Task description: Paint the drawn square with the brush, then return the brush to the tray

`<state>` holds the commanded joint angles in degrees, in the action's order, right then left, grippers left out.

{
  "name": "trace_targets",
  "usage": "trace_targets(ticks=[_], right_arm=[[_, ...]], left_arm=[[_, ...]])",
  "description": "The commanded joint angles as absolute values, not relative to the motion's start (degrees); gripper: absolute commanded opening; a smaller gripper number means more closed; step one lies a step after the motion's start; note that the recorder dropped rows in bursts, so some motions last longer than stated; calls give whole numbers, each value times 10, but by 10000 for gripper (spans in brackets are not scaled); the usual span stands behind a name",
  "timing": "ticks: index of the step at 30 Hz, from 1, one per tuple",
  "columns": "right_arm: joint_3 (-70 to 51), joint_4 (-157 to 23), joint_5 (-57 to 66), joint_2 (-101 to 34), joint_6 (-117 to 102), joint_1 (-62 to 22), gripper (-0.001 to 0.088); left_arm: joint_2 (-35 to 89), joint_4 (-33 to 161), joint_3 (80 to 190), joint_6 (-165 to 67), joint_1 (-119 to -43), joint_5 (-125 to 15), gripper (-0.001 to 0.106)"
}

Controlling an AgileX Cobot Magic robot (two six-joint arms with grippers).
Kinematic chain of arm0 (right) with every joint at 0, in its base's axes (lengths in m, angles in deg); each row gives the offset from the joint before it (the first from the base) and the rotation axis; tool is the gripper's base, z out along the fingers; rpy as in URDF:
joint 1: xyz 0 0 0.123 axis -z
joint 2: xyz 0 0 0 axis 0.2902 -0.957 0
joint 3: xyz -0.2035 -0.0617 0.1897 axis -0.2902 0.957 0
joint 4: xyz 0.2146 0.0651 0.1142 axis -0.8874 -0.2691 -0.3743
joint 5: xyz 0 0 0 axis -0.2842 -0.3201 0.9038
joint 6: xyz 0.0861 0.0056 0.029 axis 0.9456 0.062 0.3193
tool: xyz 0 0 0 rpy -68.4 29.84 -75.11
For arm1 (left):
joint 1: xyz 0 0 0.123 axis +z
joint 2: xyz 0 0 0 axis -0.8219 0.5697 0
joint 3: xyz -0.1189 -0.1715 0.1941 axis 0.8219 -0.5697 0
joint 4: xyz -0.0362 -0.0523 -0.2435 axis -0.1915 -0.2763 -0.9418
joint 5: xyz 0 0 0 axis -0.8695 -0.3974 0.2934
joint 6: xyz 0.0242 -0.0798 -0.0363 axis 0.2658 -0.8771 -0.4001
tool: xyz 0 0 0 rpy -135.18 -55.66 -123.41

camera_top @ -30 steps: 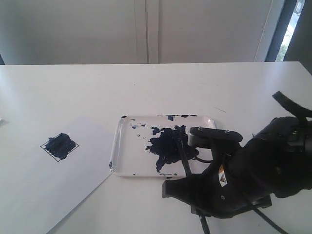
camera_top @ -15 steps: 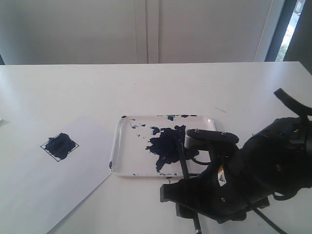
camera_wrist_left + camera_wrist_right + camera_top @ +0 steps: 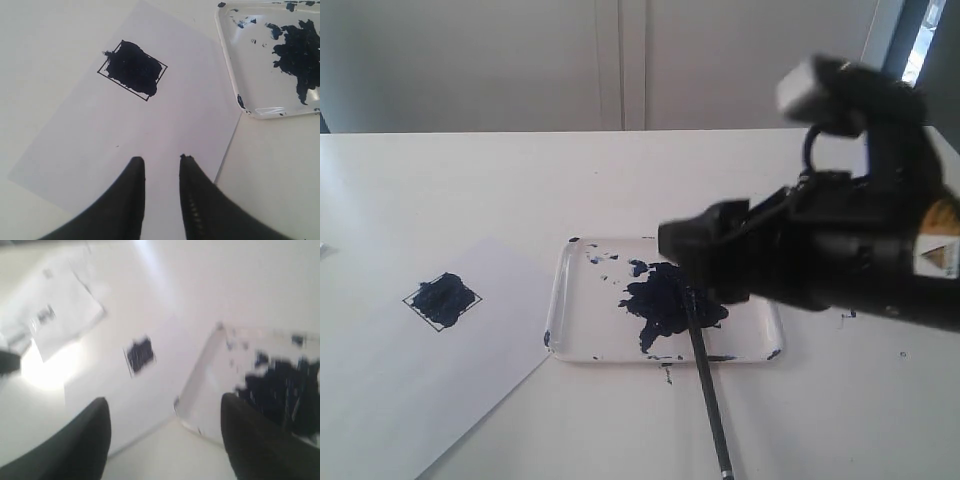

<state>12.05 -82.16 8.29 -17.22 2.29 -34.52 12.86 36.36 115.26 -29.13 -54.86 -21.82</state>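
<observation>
We see a broad white counter (image 3: pixel 470 180) carrying everything. Over its right side hangs the bulky black right arm (image 3: pixel 840 250), blurred in the exterior view. Its wrist view shows the right claw (image 3: pixel 162 405) with its two dark fingers spread wide apart and nothing between them, up above the tray's edge. A white rectangular paper sheet (image 3: pixel 440 380) lies flat on the left part of the counter, one corner just beside the tray. The shallow white rectangular tray with rounded corners (image 3: pixel 588 325) sits at the middle, a big dark blue-black paint blob (image 3: pixel 665 300) spread across it and flecks along its rim. The long thin black brush (image 3: pixel 705 390) has its tip in that blob, while its handle crosses the tray's near rim and runs out onto the counter. The small black-outlined drawn square (image 3: pixel 442 300) on the sheet is smeared dark inside. The left claw (image 3: pixel 160 159) hovers over the sheet, fingers slightly apart, gripping nothing
</observation>
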Motion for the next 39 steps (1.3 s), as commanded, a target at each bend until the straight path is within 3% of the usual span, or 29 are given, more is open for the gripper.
trace_targets(ticks=[6, 15, 25, 31, 39], right_arm=[[121, -822, 118, -114, 23, -345, 600], [123, -822, 106, -50, 23, -332, 600], [133, -822, 111, 77, 24, -152, 600], [238, -823, 207, 166, 24, -61, 600], [444, -824, 227, 258, 24, -19, 600]], left_arm=[[111, 396, 1153, -291, -567, -227, 308], [-23, 398, 1153, -291, -567, -228, 308], [-164, 399, 1147, -291, -508, -230, 308], [-217, 403, 1085, -291, -469, -284, 308], [-292, 403, 942, -291, -469, -318, 308]])
